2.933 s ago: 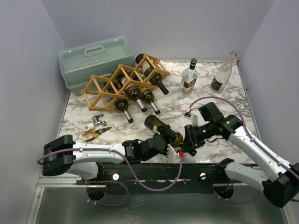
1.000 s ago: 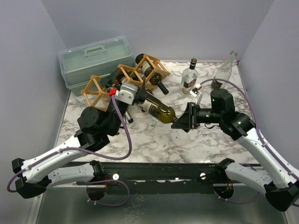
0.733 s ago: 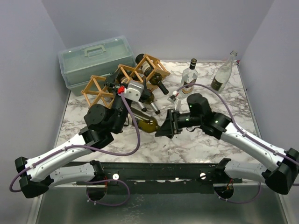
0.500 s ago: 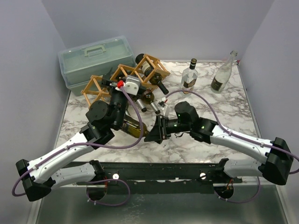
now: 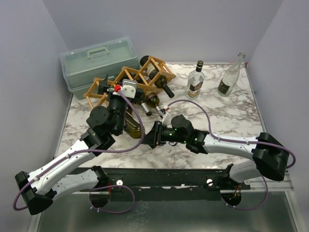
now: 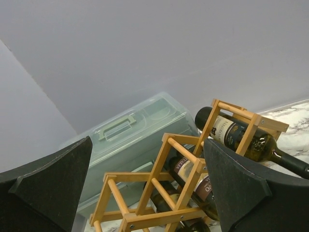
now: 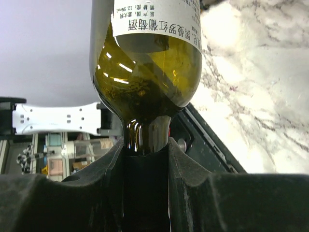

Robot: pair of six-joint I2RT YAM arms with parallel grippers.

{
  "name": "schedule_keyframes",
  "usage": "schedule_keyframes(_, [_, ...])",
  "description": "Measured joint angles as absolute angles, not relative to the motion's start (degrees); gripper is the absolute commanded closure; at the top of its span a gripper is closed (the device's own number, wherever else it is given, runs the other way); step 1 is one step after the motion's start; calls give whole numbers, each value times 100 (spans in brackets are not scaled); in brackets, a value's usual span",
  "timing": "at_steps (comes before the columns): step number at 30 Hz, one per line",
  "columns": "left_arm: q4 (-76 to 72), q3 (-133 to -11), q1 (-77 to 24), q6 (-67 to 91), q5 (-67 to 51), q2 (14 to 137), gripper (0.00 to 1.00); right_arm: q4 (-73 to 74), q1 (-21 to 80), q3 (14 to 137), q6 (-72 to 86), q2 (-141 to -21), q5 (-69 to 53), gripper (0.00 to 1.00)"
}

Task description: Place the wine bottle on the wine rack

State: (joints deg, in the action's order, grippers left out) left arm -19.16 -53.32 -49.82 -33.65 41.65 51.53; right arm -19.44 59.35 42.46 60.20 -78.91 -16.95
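Note:
The wine bottle point(image 7: 145, 87) is dark olive glass with a white label, and its neck sits between my right gripper's fingers. In the top view only a short part of the wine bottle point(image 5: 135, 128) shows, between my left forearm and the right gripper point(image 5: 154, 134). The right gripper point(image 7: 145, 145) is shut on that neck. The bottle lies low over the marble, just in front of the wooden wine rack point(image 5: 153, 62). My left gripper point(image 5: 104, 87) hangs open over the rack's left cells. In the left wrist view, the left gripper point(image 6: 149, 193) has nothing between its fingers, and the wine rack point(image 6: 183, 193) is below.
Several dark bottles point(image 5: 159, 77) lie in the rack's cells. A pale green toolbox point(image 5: 96, 60) stands behind the rack at the back left. Two clear bottles point(image 5: 195, 79) point(image 5: 231, 75) stand upright at the back right. My left forearm crosses the table's left front.
My right arm has stretched leftward, carrying the bottle from the table's middle to just in front of the rack. My left gripper has shifted left along the rack, still open.

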Motion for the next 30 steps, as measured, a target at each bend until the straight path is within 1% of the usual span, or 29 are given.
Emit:
schedule_keyframes(5, [-1962, -5164, -4956, -3409, 4160, 5105, 1, -2436, 6005, 4224, 6062, -8230, -1317, 99])
schedule_keyframes(16, [-2038, -5096, -4919, -3411, 4141, 4882, 1, -3107, 6224, 4320, 6114, -8923, -906, 99])
schedule_keyframes(30, [-2150, -4989, -4919, -3385, 4117, 4641, 1, -3020, 6416, 4936, 6104, -9268, -34, 99])
